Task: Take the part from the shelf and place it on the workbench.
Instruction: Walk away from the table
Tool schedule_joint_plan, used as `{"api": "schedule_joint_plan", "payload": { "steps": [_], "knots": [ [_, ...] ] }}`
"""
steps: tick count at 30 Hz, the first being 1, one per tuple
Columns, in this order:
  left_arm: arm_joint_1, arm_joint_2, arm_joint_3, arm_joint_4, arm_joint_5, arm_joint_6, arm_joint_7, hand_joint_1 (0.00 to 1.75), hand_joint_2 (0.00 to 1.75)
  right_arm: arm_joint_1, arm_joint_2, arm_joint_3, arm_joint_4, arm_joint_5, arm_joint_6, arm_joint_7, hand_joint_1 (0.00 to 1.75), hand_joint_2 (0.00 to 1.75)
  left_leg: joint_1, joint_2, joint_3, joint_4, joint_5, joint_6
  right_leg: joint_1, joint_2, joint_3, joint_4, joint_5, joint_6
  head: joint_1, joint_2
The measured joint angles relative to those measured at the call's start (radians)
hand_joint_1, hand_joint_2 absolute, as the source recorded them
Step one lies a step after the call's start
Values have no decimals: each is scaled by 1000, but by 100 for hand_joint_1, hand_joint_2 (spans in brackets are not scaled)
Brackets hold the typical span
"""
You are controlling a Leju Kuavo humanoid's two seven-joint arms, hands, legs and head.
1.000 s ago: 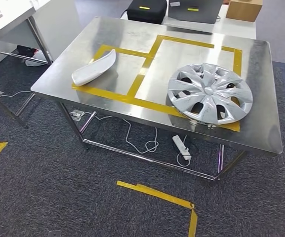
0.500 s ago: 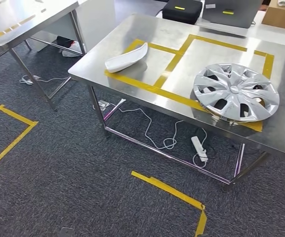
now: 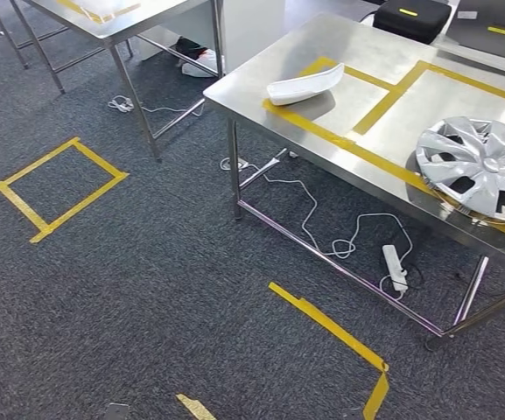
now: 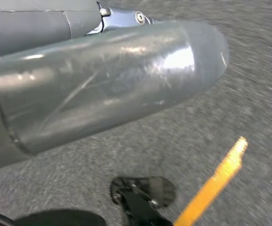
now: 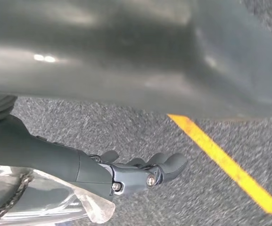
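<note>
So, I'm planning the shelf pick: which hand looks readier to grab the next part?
Right, tentatively: the right hand hangs over the carpet with fingers stretched out and nothing in them. The left hand has fingers too unclear to judge.

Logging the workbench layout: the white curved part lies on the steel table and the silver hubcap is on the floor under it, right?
Not quite. The silver hubcap lies on the steel table too, as the head view shows; the white curved part lies there as you said.
</note>
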Motion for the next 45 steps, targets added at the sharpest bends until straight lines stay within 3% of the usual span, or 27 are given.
{"api": "schedule_joint_plan", "payload": {
  "steps": [1,3,4,5,6,7,9,11,12,14,15,17,19,20,21,23,25,27,29,31,33,35,37,39,41,43,45],
  "knots": [
    [3,1,0,1,1,0,-1,0,0,2,0,1,0,1,0,-1,0,0,-2,-7,-12,-1,11,13,-3,29,-9,21,-31,3,1,0],
    [2,1,0,1,1,0,-3,0,0,6,0,2,0,3,0,-2,0,0,-9,-26,-39,-1,36,33,0,98,-39,122,-133,1,3,0],
    [0,0,0,1,1,0,-4,0,0,8,0,2,0,3,0,-2,0,0,-15,-38,-56,0,49,40,4,116,-55,191,-176,-3,4,0],
    [-1,-1,0,1,1,-2,-6,0,0,9,0,2,0,4,0,-3,0,0,-21,-51,-73,1,63,44,10,124,-63,247,-198,-9,3,0],
    [-1,-2,0,1,1,-4,-8,0,0,8,0,3,0,5,0,-3,0,0,-26,-64,-91,3,76,47,15,127,-59,277,-194,-16,3,0],
    [-1,-3,0,1,1,-7,-9,0,0,8,0,4,0,5,0,-3,0,0,-30,-77,-108,6,88,47,21,130,-37,270,-170,-24,3,0],
    [0,-4,0,2,1,-11,-13,0,0,6,0,7,0,6,0,-6,0,0,-34,-103,-139,14,112,46,32,155,53,161,-114,-43,3,0],
    [-2,-7,0,2,-1,-16,-20,0,0,5,0,9,0,6,0,-8,0,0,-37,-127,-164,22,134,43,37,195,153,14,-110,-55,3,0],
    [-3,-8,-1,2,-2,-21,-23,0,0,4,-1,9,0,7,0,-9,0,0,-38,-138,-172,23,146,39,37,206,178,-32,-120,-57,3,0],
    [0,-9,-1,2,-2,-30,-28,0,0,3,1,10,1,8,0,-10,0,0,-38,-161,-183,19,170,30,34,190,180,-59,-119,-57,2,0],
    [3,-9,-1,2,-2,-33,-29,0,0,3,2,10,1,9,0,-10,0,0,-39,-158,-190,23,166,25,32,176,170,-60,-108,-61,2,0],
    [6,-9,-1,2,-2,-37,-32,0,0,4,4,11,2,10,0,-11,0,0,-36,-120,-212,76,98,13,27,145,150,-64,-87,-71,-3,0],
    [5,-10,-1,2,-8,-44,-36,0,0,7,3,11,2,10,-1,-14,0,0,-25,-71,-239,200,-7,-2,28,112,128,-63,-72,-71,-8,0],
    [5,-10,-2,2,-12,-50,-39,0,0,9,3,11,2,10,-1,-16,0,0,-18,-60,-248,267,-31,-10,28,94,118,-62,-65,-67,-9,0],
    [5,-11,-3,3,-17,-57,-42,0,0,10,3,10,2,10,-1,-19,0,0,-9,-53,-248,316,-26,-18,26,75,106,-61,-58,-64,-9,0],
    [8,-11,-4,3,-25,-66,-48,0,0,9,3,10,2,10,-2,-24,0,0,8,-42,-208,318,31,-32,23,42,85,-56,-45,-55,-9,0],
    [8,-12,-7,3,-33,-73,-54,0,0,8,3,10,2,10,-3,-25,0,0,18,-1,-102,185,52,-46,20,16,70,-45,-37,-42,-10,0],
    [5,-14,-12,3,-39,-79,-60,0,0,6,2,10,2,9,-5,-26,0,0,15,33,-18,54,20,-38,20,-5,64,-31,-30,-28,-10,0],
    [6,-16,-15,4,-42,-81,-61,0,0,4,2,11,2,9,-6,-27,0,0,6,25,-11,18,1,-12,17,-25,60,-23,-22,-13,-9,0],
    [12,-15,-17,4,-42,-81,-61,0,0,2,3,11,2,9,-6,-27,0,0,2,6,-21,16,7,10,9,0,46,-3,-40,-2,-7,0],
    [13,-14,-18,4,-42,-86,-62,0,0,6,4,11,2,7,-6,-28,0,0,-3,-16,-34,14,21,31,5,71,1,93,-104,0,-2,0],
    [10,-16,-21,4,-52,-91,-63,0,0,12,4,10,2,5,-6,-29,0,0,-14,-43,-50,15,33,45,11,116,-61,233,-168,-7,1,0],
    [12,-20,-27,4,-69,-90,-65,0,0,17,4,10,2,4,-6,-32,0,0,-27,-72,-61,16,43,52,20,127,-77,276,-166,-22,1,0],
    [15,-23,-35,4,-82,-86,-69,0,0,19,3,10,2,2,-7,-35,0,0,-34,-101,-64,16,50,55,35,148,-15,165,-101,-44,0,0],
    [13,-30,-42,4,-92,-82,-73,0,0,19,0,9,2,0,-7,-37,0,0,-39,-127,-70,18,55,54,43,193,57,26,-54,-64,0,0],
    [11,-35,-50,4,-101,-79,-76,0,0,18,-3,9,2,-1,-7,-37,0,0,-38,-148,-81,20,61,46,44,212,84,-26,-52,-70,0,0],
    [14,-37,-55,4,-108,-78,-77,0,0,17,-3,9,2,-2,-6,-37,0,0,-36,-163,-90,22,65,37,41,192,91,-39,-45,-68,0,0]
  ]
}}
